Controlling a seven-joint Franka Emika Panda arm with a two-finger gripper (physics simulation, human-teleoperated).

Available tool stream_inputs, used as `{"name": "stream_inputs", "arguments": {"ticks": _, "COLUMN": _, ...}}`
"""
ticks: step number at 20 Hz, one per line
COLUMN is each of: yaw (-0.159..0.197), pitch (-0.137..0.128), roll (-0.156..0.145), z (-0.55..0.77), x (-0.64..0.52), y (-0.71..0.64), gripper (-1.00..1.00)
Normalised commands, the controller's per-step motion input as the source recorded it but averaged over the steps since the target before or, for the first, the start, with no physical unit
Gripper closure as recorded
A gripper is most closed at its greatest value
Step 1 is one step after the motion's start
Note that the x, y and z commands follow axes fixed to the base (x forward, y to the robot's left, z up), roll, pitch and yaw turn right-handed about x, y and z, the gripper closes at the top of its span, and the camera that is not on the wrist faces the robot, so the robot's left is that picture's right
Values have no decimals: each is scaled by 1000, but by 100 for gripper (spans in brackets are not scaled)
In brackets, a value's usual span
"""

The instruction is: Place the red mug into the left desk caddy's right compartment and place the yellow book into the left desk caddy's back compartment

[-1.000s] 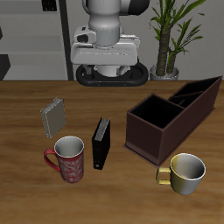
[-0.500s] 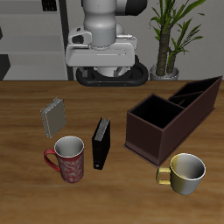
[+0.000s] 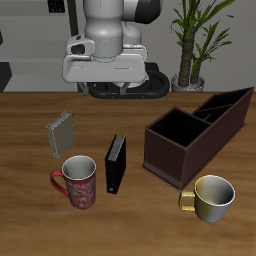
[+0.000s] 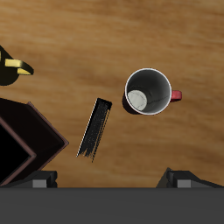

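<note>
The red mug stands upright near the table's front edge; the wrist view looks straight down into the mug. Farther back from it lies the greyish yellow book, of which the wrist view shows only a corner. The left desk caddy is a dark maroon box, and its large square compartment is empty; a corner of the caddy appears in the wrist view. My gripper hangs high above the table's back part, well clear of everything. Its fingers stand wide apart and hold nothing.
A black book stands on edge between the red mug and the caddy, also seen as the black book from the wrist. A yellow-cream mug sits in front of the caddy. A potted plant stands at the back.
The gripper has shifted sideways at the back, toward the red mug's and the yellow book's side. Nothing on the table has moved.
</note>
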Motion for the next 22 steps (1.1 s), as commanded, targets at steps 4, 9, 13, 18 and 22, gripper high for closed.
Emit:
{"name": "stream_inputs", "arguments": {"ticks": 4, "yaw": 15, "pitch": -48, "roll": -1, "z": 35, "x": 285, "y": -93, "gripper": -100}}
{"name": "stream_inputs", "arguments": {"ticks": 9, "yaw": -5, "pitch": 9, "roll": -3, "z": -59, "x": 231, "y": -65, "gripper": -100}}
{"name": "stream_inputs", "arguments": {"ticks": 13, "yaw": 16, "pitch": 18, "roll": 53, "z": -144, "x": 307, "y": -16, "gripper": -100}}
{"name": "stream_inputs", "arguments": {"ticks": 18, "yaw": 10, "pitch": 1, "roll": 14, "z": -48, "x": 218, "y": -28, "gripper": -100}}
{"name": "stream_inputs", "arguments": {"ticks": 22, "yaw": 40, "pitch": -1, "roll": 63, "z": 45, "x": 355, "y": 93, "gripper": -100}}
